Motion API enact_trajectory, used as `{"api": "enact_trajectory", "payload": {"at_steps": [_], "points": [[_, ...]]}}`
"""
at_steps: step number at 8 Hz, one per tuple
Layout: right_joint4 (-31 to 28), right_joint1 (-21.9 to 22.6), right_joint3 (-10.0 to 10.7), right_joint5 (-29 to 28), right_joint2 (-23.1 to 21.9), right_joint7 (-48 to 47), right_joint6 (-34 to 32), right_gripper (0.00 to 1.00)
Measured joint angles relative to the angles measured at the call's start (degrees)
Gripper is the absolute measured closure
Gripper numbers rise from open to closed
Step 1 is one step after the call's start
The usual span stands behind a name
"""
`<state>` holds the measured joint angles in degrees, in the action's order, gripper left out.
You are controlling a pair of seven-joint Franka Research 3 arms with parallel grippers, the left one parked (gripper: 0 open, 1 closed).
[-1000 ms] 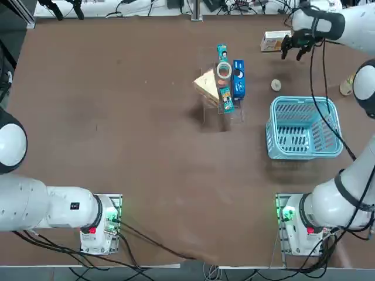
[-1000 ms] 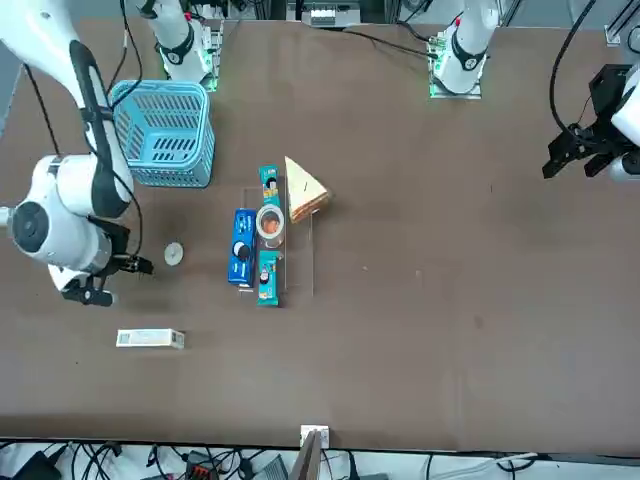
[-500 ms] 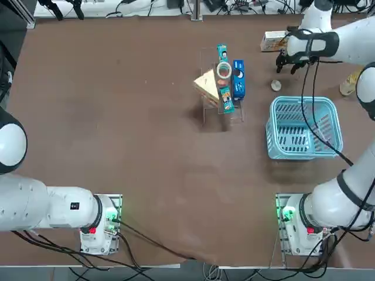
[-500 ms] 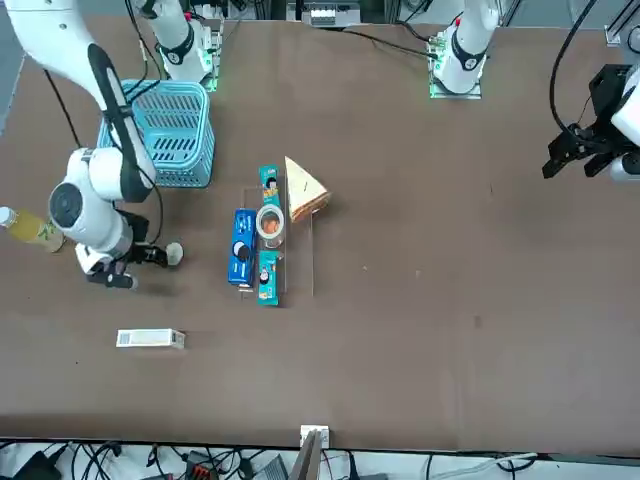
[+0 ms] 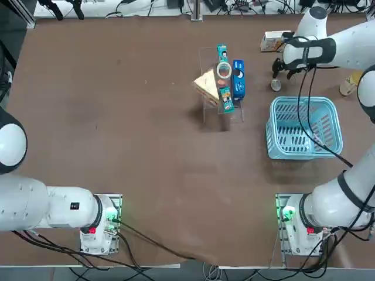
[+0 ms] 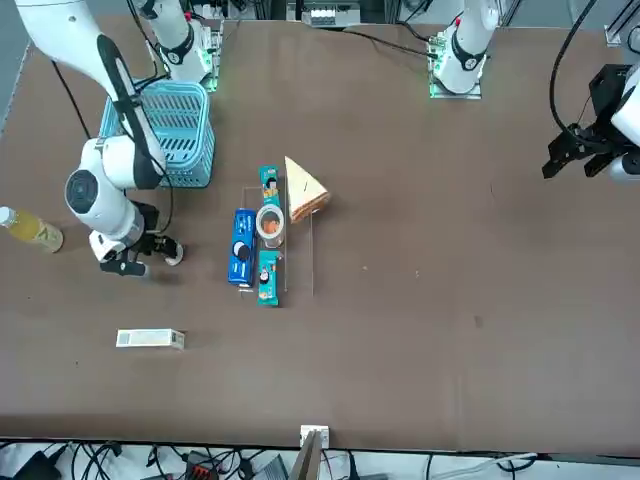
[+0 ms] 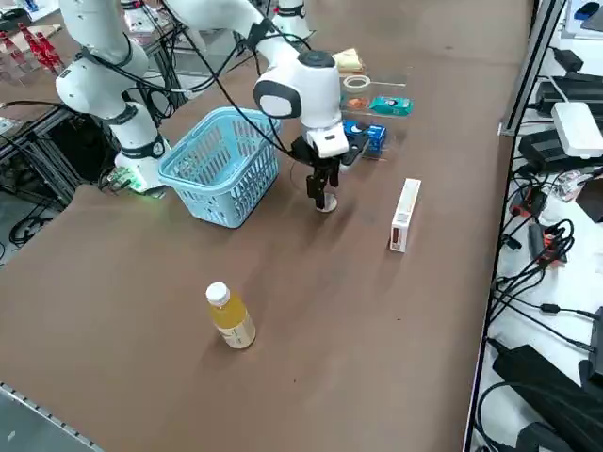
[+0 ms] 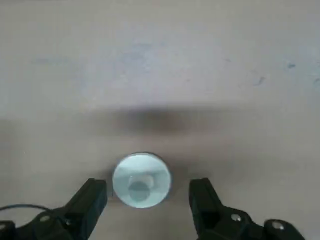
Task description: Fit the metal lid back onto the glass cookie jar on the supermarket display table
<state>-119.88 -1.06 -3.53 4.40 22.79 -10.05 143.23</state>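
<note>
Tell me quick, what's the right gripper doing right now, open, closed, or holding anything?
Right gripper: open, holding nothing, fingers on either side of the metal lid, which lies flat on the supermarket display table.

A robotics lab staged as a shop display. Two arm bases (image 5: 299, 225) are bolted at one edge of the brown worktop (image 5: 117, 117), cables (image 7: 537, 254) and power gear trail past its edges, and shop goods sit on it: a basket (image 5: 303, 127), a rack (image 5: 221, 82) of snack packs, a bottle (image 7: 230, 317).
</note>
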Motion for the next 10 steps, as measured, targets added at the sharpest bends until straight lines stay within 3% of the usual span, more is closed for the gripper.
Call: {"api": "enact_trajectory", "payload": {"at_steps": [5,6,9,10], "points": [[-0.8,1.1,0.0,0.0,0.1,-0.1,0.0,0.06],[-0.9,1.3,0.0,0.0,0.1,-0.1,0.0,0.20],[-1.1,1.3,0.0,0.0,0.2,-0.1,0.0,0.44],[-1.1,1.3,0.0,0.0,0.3,-0.1,0.0,0.44]]}}
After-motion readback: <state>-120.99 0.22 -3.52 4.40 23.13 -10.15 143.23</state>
